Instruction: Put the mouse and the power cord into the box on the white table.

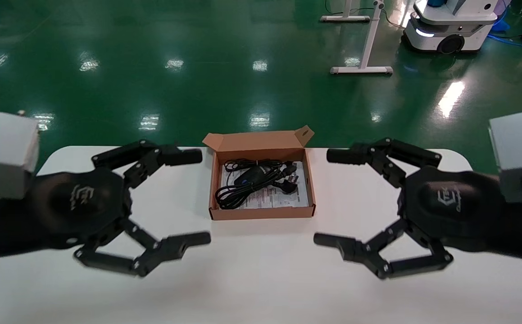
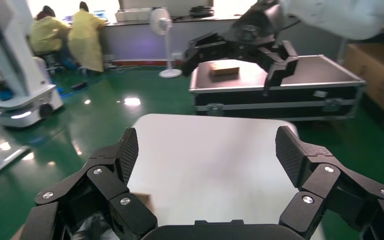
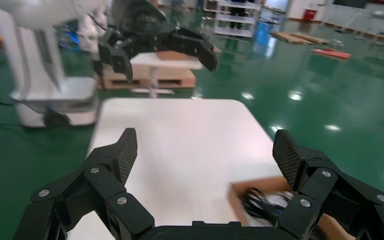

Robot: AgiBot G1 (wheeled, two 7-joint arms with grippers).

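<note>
Left claw: spread wide, empty, raised over the white desk left of the box; likely pulled aside to keep clear. Box at desk centre, flap up; mouse and power cord both lie inside on the printed sheet. Right claw: wide open, empty, mirrored right of the box. Task appears complete.

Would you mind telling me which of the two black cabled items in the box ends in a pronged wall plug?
The power cord, the thicker coil; its plug lies toward the box's right side. The mouse on top has only thin wire.
</note>
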